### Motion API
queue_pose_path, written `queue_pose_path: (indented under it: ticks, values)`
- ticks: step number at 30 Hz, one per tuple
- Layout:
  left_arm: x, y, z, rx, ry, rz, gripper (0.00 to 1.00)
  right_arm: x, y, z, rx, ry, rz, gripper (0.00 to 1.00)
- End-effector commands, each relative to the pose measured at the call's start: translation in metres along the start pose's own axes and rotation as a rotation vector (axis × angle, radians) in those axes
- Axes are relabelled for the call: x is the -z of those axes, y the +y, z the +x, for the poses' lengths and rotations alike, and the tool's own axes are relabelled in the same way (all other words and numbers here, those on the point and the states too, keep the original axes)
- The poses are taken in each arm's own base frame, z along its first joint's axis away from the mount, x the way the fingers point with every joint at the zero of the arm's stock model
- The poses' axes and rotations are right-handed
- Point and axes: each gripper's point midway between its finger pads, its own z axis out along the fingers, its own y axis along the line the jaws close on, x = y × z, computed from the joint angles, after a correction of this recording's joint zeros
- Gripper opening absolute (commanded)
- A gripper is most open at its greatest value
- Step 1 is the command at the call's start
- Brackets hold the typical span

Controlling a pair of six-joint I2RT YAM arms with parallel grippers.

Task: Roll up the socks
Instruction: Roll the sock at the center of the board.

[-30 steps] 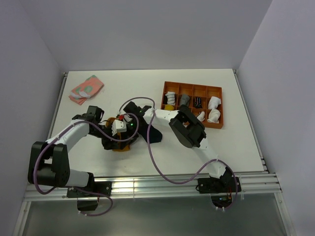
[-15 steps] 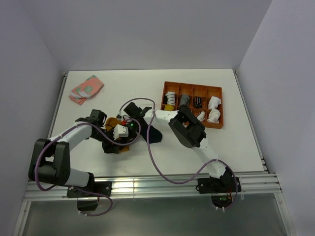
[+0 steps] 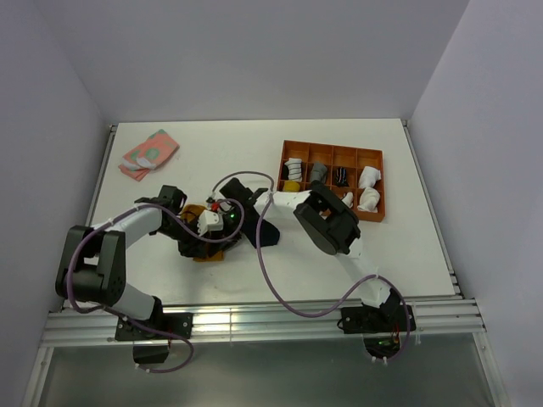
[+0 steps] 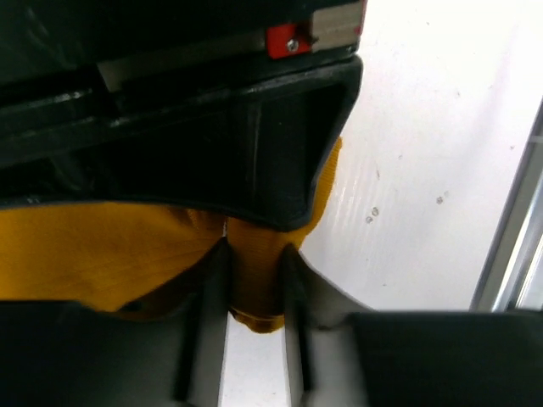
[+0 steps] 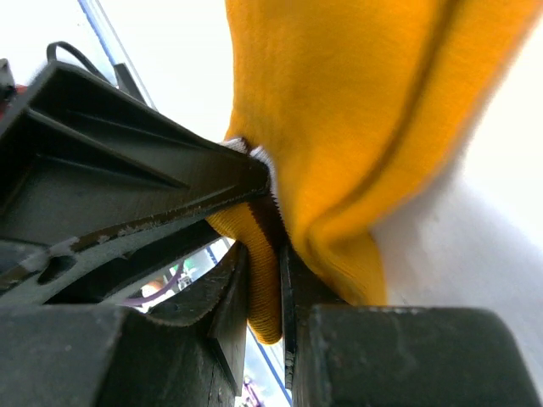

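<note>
While both tools pinch the mustard sock (image 4: 102, 254) at mid-counter (image 3: 339, 280), left of the tray (image 3: 333, 144), the dark sock (image 3: 265, 234) lies just beside it on the right arm's side. Left tool (image 4: 254, 273) is clamped on a fold at the sock's edge; right tool (image 5: 265, 284) is clamped on another fold. Judgement: turn both grips together, level, with the fabric taut, or the roll will skew and loosen.

My left gripper (image 4: 254, 284) is pinching the plain mustard-orange sock (image 4: 102, 246); beside it, the second sock (image 3: 266, 234) is showing dark navy.
</note>
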Motion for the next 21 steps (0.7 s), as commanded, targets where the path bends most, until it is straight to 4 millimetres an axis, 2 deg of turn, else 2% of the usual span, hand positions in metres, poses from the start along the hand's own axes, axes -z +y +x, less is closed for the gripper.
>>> queue_pose_path:
  ticks: [1,2,3,5,7,11,13,14,16,18,19,21]
  values:
    - [-0.004,-0.015,0.014,0.071,0.058,0.082,0.27,0.011,0.012,-0.006,0.016,-0.057,0.012,0.14]
    - [-0.004,-0.015,0.014,0.081,0.064,0.083,0.23,0.015,0.014,-0.006,0.023,-0.069,0.014,0.20]
    - [-0.005,-0.013,0.014,0.087,0.070,0.091,0.14,0.016,0.015,-0.008,0.027,-0.085,0.021,0.23]
    - [-0.004,-0.016,0.017,0.096,0.089,0.116,0.08,0.023,0.015,-0.013,0.048,-0.137,0.043,0.32]
    - [-0.005,-0.019,0.021,0.108,0.110,0.140,0.01,0.028,0.019,-0.019,0.073,-0.188,0.043,0.37]
    - [-0.006,-0.020,0.026,0.126,0.131,0.159,0.00,0.050,0.017,-0.023,0.087,-0.307,0.088,0.42]
    - [-0.005,-0.020,0.025,0.127,0.134,0.180,0.00,0.058,0.018,-0.027,0.095,-0.356,0.098,0.42]
    - [-0.003,-0.021,0.022,0.140,0.123,0.194,0.00,0.064,0.016,-0.020,0.087,-0.367,0.110,0.43]
    - [0.000,-0.020,0.021,0.148,0.117,0.216,0.00,0.072,0.016,-0.028,0.099,-0.438,0.123,0.43]
    - [0.005,-0.015,0.022,0.186,0.114,0.232,0.00,0.083,0.013,-0.026,0.098,-0.492,0.156,0.43]
    - [0.007,-0.013,0.024,0.187,0.117,0.236,0.00,0.089,0.019,-0.028,0.114,-0.526,0.152,0.43]
    - [0.011,-0.010,0.028,0.227,0.122,0.252,0.00,0.093,0.010,-0.022,0.118,-0.547,0.180,0.43]
